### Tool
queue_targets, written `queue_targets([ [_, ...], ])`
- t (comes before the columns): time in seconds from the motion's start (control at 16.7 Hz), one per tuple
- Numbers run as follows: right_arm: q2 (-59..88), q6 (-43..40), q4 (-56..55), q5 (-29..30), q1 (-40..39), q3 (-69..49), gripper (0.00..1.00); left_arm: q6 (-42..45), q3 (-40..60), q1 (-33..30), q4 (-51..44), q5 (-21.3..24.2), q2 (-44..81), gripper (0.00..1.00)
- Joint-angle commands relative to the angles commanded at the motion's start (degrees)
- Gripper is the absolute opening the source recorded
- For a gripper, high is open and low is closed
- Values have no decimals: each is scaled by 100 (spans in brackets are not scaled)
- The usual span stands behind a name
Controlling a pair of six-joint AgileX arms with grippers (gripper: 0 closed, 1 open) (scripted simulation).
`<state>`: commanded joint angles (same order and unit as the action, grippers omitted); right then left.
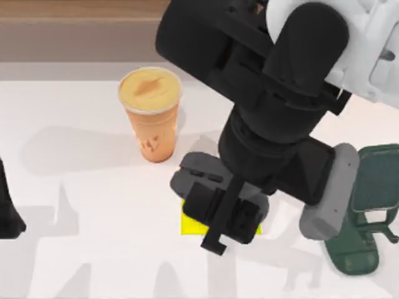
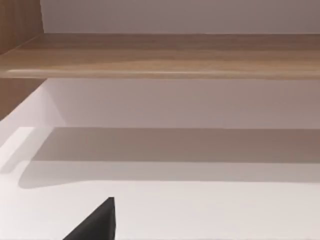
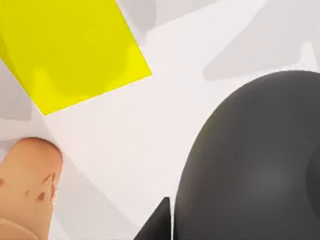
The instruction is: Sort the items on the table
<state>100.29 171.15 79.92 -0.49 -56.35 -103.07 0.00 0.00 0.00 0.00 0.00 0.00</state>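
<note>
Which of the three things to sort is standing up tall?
The orange drink cup, upright with its lid on top. The grey mouse is flat, and the dark green phone leans tilted.

An orange lidded cup [image 1: 151,115] stands upright near the white worktop's [image 1: 93,237] far edge. A dark grey oval mouse [image 1: 193,177] is held in the right pincer nearer the middle. A dark green phone [image 1: 333,196] leans tilted toward the right edge.

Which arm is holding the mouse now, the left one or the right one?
The right arm. Its pincer already holds the mouse above the yellow square, while the left arm sits parked at the table's left edge.
</note>
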Motion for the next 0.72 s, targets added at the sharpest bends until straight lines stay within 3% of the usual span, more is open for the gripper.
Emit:
queue_targets([
  [0.42, 1912, 3264, -895, 13, 804, -265, 0, 0, 0, 0, 0, 0, 0, 100],
  [0.72, 2926, 4832, -1357, 14, 1292, -307, 0, 0, 0, 0, 0, 0, 0, 100],
])
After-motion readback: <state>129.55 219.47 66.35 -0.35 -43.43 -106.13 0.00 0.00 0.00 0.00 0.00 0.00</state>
